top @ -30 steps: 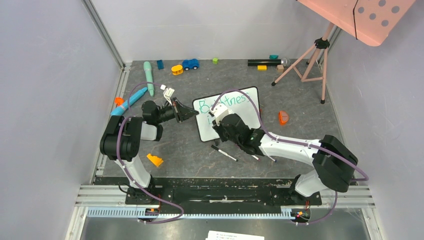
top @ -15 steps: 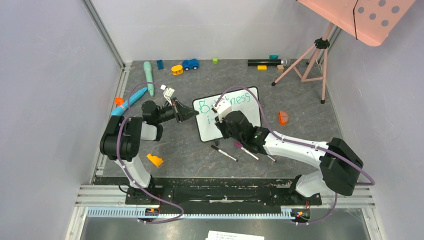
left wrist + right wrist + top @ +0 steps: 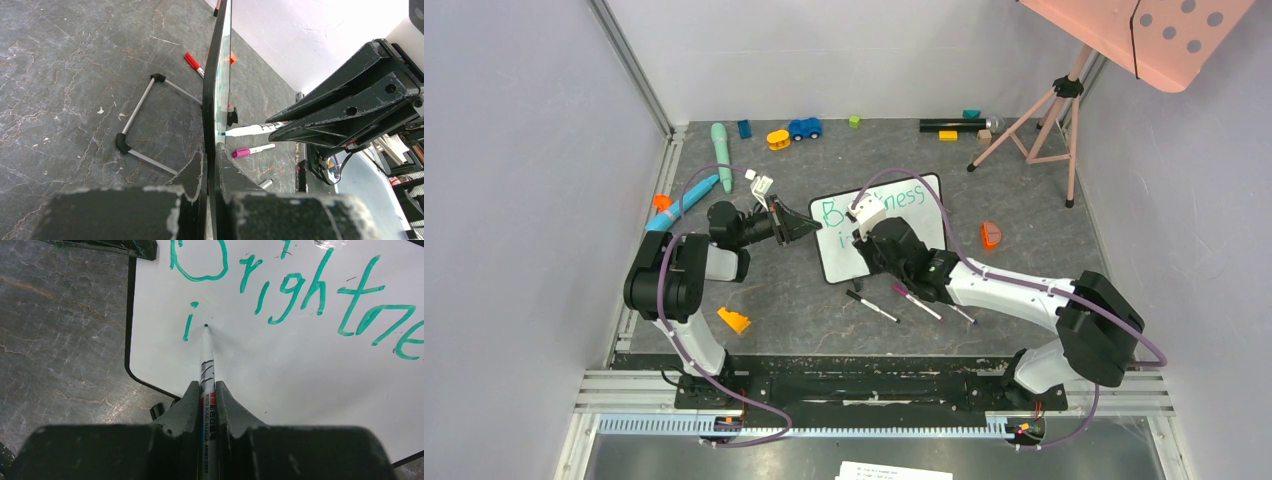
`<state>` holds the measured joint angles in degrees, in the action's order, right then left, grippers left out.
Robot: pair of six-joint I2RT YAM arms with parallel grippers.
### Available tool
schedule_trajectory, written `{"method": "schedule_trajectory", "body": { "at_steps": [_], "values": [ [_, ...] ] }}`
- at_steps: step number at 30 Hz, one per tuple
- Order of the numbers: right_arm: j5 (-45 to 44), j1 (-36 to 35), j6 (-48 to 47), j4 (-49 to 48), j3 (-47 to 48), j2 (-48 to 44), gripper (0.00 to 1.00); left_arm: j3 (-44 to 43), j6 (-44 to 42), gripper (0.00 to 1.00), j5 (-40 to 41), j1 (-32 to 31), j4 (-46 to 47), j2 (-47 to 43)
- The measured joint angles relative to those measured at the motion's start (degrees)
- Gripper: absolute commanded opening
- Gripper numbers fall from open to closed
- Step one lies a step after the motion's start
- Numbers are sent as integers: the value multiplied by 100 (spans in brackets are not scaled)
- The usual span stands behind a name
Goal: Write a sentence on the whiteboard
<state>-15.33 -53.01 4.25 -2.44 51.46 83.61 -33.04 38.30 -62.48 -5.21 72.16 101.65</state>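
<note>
The left hand [image 3: 212,161] clamps the near edge of the whiteboard [image 3: 216,90], which stands upright and is seen edge-on. The right hand [image 3: 280,126] holds a teal-tipped marker [image 3: 247,130] with its tip against the board face. A purple-capped marker [image 3: 252,149] and a red marker [image 3: 192,62] lie on the counter [image 3: 75,75].

- The whiteboard [image 3: 836,260] is a small white rectangle with a thin black frame and rounded corners. It sits near the middle of the table [image 3: 794,300], with its long side running left to right.
- From the left wrist view the whiteboard [image 3: 220,75] is seen edge-on and propped up steeply. A wire stand [image 3: 142,125] is folded out behind it. Its left edge is pinched between the jaws of the left gripper [image 3: 210,157].
- The sentence [image 3: 300,290] is in teal-green marker. "Brightness" runs along the top line [image 3: 902,198].
- On the second line, at the left, there is only a lone "i" [image 3: 188,322]. A marker [image 3: 206,365] tip touches the whiteboard [image 3: 300,375] just right of it.
- The rest of the face is blank.
</note>
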Motion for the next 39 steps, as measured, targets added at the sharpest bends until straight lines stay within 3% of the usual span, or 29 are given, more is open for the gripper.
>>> {"method": "schedule_trajectory", "body": {
  "at_steps": [39],
  "values": [
    [129,50,26,37,-118,-28,0,0,0,2,4,0,-9,0]
  ]
}}
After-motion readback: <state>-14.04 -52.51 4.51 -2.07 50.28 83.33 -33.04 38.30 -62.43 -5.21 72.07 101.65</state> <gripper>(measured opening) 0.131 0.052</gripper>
